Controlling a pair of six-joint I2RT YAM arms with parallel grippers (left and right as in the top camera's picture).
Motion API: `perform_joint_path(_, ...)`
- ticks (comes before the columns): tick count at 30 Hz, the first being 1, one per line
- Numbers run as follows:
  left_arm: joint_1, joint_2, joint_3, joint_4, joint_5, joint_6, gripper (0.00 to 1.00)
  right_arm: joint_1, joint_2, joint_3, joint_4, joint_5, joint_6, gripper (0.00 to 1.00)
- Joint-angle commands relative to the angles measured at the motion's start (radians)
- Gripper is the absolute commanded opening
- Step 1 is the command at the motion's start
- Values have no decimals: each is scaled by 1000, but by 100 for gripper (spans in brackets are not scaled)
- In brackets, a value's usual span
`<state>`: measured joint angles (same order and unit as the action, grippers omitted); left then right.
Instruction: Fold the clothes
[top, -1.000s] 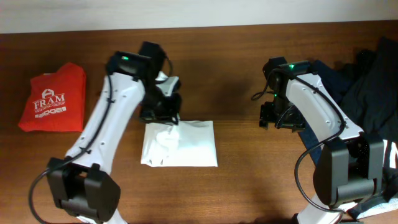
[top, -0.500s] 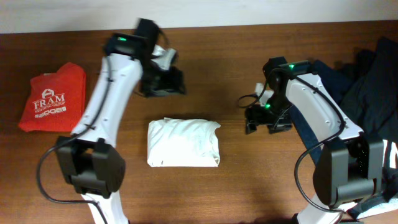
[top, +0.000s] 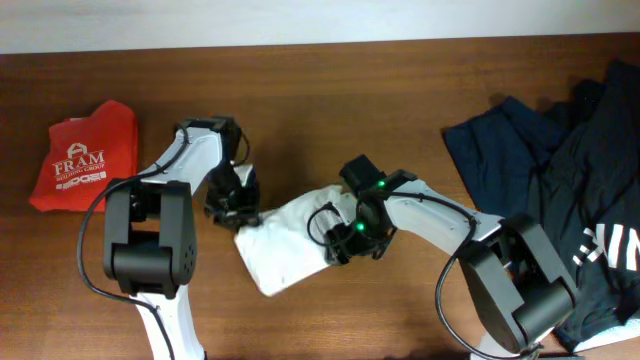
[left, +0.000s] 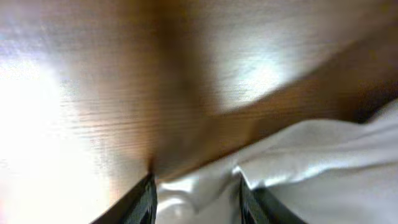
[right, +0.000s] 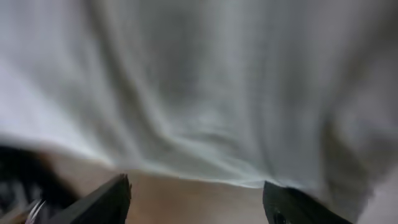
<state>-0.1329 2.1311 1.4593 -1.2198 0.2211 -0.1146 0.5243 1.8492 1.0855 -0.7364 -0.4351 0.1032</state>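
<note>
The left gripper (left: 198, 200), half-closed, has the white shirt's (top: 290, 245) left corner between its fingers, though I cannot tell if it grips. The right gripper (right: 196, 200), wide open and empty, sits over the shirt's right part, so a tug could unravel the fold. The smooth wooden table (top: 400, 320) lets the shirt slide, with a red shirt (top: 85, 160) well left of it and dark clothes (top: 560, 180) well right.

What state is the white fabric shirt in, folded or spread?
Folded: the white fabric shirt lies as a compact bundle on the wooden table.

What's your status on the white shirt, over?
Left gripper open, astride white shirt edge. Right gripper open, against shirt. Red garment, dark clothes lie apart.
</note>
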Motion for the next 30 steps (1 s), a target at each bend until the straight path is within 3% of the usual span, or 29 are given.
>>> perform_joint_path(1,2,6,-26,-98,69,-27,42,-90,9,10,137,255,11,72)
perform_joint_path(3,-2,6,-26,-101,156,-27,41,-128,8,100,135,238,10,72)
perform_joint_path(6,16,-10,60,-92,170,-27,38,-133,-6,385,-293,185,10,73)
perform_joint_path(9,15,-84,158,-107,210,16,38,-133,-13,454,-515,-227,-112,46)
perform_joint_path(11,10,-133,158,-121,302,92,38,-119,-13,381,-523,-529,-234,44)
perform_joint_path(14,-11,-132,134,-64,299,109,39,-72,-13,225,-478,-556,-317,44)
perform_joint_path(18,-11,-132,128,-33,295,108,40,-20,-11,-45,-157,-556,-278,45)
perform_joint_path(20,-11,-132,128,-30,295,108,40,-23,-10,-115,-23,-444,-205,45)
perform_joint_path(22,-11,-132,128,-31,295,108,40,-23,-10,-130,74,88,150,45)
perform_joint_path(26,-11,-132,127,-46,296,108,40,-23,-10,-130,57,215,310,45)
perform_joint_path(28,-11,-132,127,-45,296,108,57,-23,-10,-128,-2,291,377,45)
perform_joint_path(29,-11,-132,127,-42,296,108,60,-37,-14,-108,-74,344,405,38)
perform_joint_path(30,-11,-132,127,-40,296,108,61,-56,-24,-85,-126,368,437,38)
